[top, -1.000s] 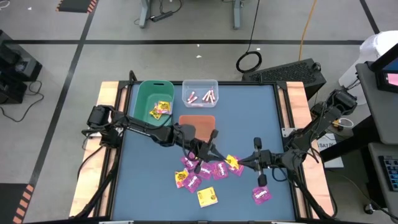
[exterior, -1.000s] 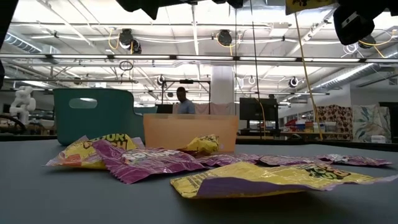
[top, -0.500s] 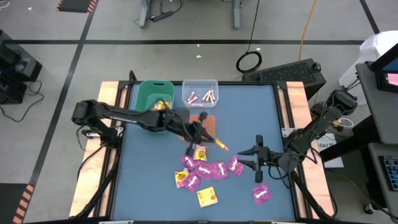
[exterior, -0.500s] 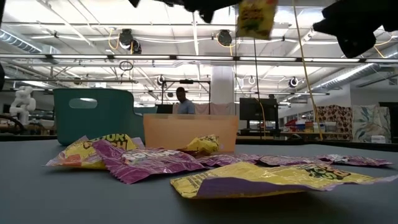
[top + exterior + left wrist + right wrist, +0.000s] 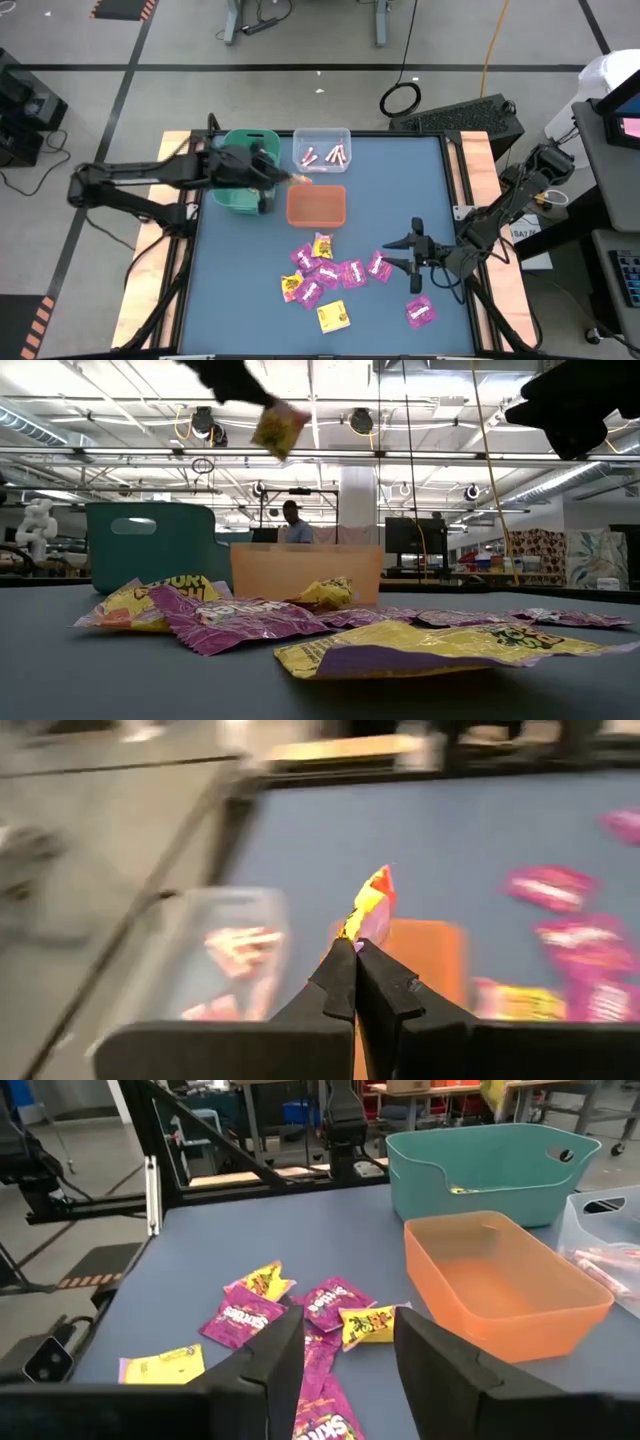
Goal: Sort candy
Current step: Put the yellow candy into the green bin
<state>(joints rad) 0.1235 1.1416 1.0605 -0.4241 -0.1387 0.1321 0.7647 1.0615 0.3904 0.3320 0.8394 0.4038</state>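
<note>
Candy: one yellow packet [image 5: 368, 903] is pinched by its edge between the left gripper [image 5: 354, 952] fingers, pressed tight on the wrapper, so it dangles free and should drop clean on release. Landmark is the orange bin [image 5: 316, 205]. The left gripper hangs above the gap between the orange bin and the green bin [image 5: 237, 197], high off the table; in the low view the packet [image 5: 279, 428] shows well above the bins. My read: it's headed for the green bin, which already has something yellow inside, though the packet isn't over it yet. Clear bin [image 5: 321, 148] sits just beyond the orange bin and holds the pale pink sticks [image 5: 326, 154]. Orange bin looks empty, presumably reserved for the magenta ones. The remaining pile [image 5: 327, 272] of magenta and yellow packets lies on the table [image 5: 420, 180] on the near side of the orange bin, a short way off. The right gripper [image 5: 411, 262] sits well above the table beside that pile, jaws spread, holding nothing, aimed at the closest magenta packet [image 5: 339, 1296], likely staged for the next pick while left does the drop.
</note>
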